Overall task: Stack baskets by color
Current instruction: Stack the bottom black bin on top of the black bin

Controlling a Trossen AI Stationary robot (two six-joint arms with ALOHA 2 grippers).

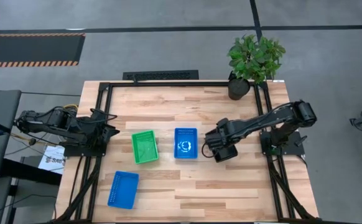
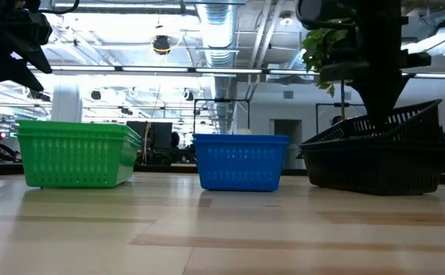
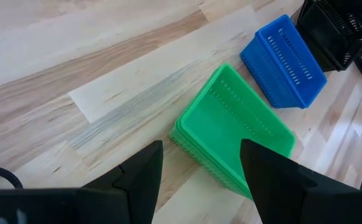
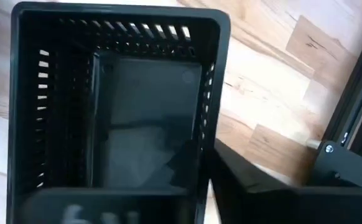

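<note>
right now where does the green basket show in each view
high view: green basket left of centre, beside the middle blue basket.
low view: far left.
left wrist view: centre, beyond the left gripper.
right wrist view: not in it.
shared landmark: that blue basket, its neighbour wherever it shows.

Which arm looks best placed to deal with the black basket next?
The right arm. Its tool is already over the black basket, one finger inside its rim. The left tool waits open at the table's left side.
</note>
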